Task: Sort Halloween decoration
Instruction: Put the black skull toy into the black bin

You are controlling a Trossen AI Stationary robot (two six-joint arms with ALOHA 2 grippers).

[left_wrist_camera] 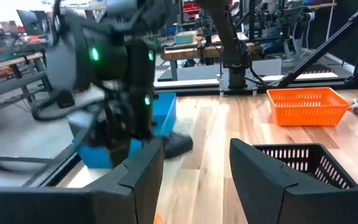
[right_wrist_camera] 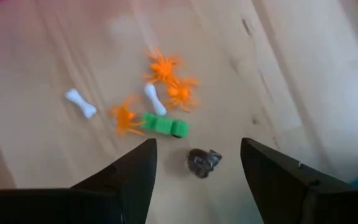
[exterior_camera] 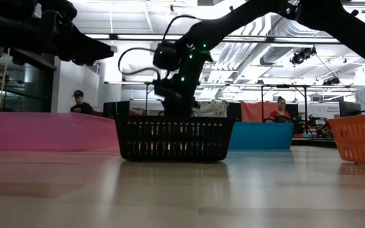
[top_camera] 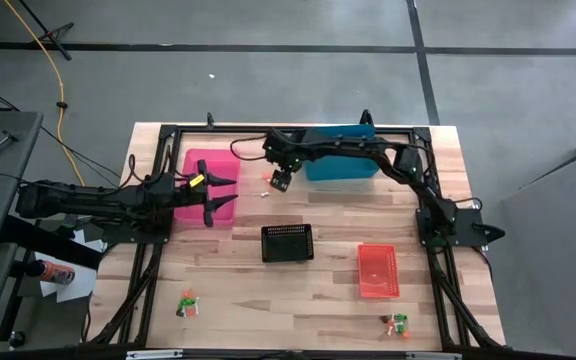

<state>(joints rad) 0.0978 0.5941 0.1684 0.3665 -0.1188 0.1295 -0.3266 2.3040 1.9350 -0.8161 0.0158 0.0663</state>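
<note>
Presently, right gripper [right_wrist_camera: 194, 158] hangs over the trinkets [right_wrist_camera: 157, 102] on the tabletop [top_camera: 318, 290] near its far edge, fingers spread, empty, apparently poised for picking. Left gripper [top_camera: 223, 192], also spread, waits over the pink bin [top_camera: 196, 210].

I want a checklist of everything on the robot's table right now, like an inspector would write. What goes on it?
Surface: pale wooden plank table, framed by a dark rail.
Job's things: tiny plastic trinkets lie loose on the wood under the right gripper: orange spiders, white bones, one green piece, one grey piece. Two more small heaps sit near the front edge.
Bins: pink bin, blue bin, black mesh basket, orange-red mesh basket.
Clutter: nothing seen.
Grippers: right gripper open, above the trinkets, holding nothing; left gripper open over the pink bin, empty.
Cables: yellow cable on the floor.
Surroundings: seated people beyond the table.
</note>
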